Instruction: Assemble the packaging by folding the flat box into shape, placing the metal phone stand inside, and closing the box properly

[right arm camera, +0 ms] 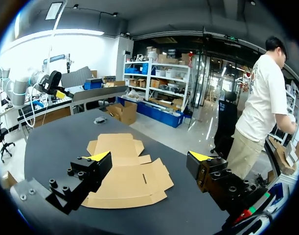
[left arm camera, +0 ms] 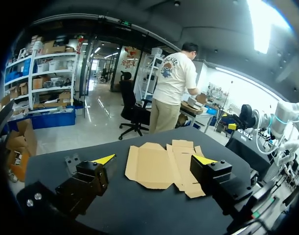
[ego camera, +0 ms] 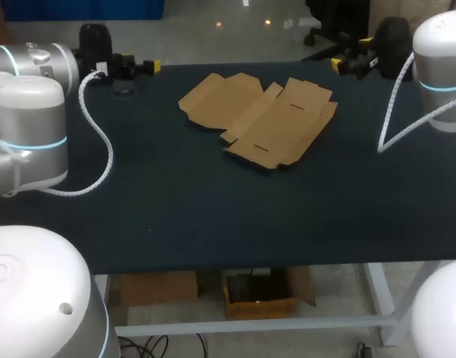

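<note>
Looking across your dark bench (ego camera: 213,216), you find the flat brown cardboard box blank (ego camera: 259,119) unfolded mid-bench, within reach of both arms. The left arm's fingers (left arm camera: 104,159) and right arm's fingers (right arm camera: 98,156) hang released and empty at the far corners. The small grey metal stand (left arm camera: 71,164) waits beside the left.

1. Left arm (ego camera: 26,112): rounded white-grey shells, with a pale blue ring at the joint.
2. Right arm (ego camera: 440,67): the same white shells and blue ring.
3. Cable (ego camera: 101,142): white and coiled, trailing behind each hand.
4. Left hand (left arm camera: 154,159) and right hand (right arm camera: 149,156): black and blocky, with yellow tips and round screws.
</note>
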You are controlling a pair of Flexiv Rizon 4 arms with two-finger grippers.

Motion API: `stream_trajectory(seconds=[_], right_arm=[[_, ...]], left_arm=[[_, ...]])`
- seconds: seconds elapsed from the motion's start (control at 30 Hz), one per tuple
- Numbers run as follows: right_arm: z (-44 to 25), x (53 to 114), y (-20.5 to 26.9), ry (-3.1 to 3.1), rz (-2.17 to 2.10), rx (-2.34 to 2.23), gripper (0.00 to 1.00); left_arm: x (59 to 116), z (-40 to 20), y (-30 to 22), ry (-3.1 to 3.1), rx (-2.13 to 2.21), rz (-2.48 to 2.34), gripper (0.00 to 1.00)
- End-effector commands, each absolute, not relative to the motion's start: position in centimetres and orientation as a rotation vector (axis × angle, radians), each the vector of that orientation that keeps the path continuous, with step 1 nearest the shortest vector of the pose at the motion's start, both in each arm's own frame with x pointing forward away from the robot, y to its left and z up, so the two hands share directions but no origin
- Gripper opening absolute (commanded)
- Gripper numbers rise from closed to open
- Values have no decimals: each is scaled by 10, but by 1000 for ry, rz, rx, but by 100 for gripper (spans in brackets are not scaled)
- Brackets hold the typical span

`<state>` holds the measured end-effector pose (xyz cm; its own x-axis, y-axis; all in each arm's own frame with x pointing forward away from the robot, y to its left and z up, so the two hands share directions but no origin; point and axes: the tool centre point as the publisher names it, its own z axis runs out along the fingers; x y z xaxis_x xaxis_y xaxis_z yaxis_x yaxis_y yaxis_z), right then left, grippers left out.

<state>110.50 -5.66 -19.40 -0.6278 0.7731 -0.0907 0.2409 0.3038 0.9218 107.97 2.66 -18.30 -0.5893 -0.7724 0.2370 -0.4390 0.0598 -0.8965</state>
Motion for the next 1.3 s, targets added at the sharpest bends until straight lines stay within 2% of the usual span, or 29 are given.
stream_trajectory(seconds=[0.03,0.53,1.03,1.3], right_arm=[[-187,1105,-61,2123,1228,965,100],[-206,1086,-84,2345,1059,1223,100],[-230,1051,-106,2441,855,1397,100],[-233,1049,-109,2449,832,1422,100]], left_arm=[[1068,-170,24,2076,-1297,-1447,100],[1030,-168,8,2182,-1575,-1253,100],[1002,-204,0,2443,-1929,-867,100],[1002,-204,0,2443,-1929,-867,100]])
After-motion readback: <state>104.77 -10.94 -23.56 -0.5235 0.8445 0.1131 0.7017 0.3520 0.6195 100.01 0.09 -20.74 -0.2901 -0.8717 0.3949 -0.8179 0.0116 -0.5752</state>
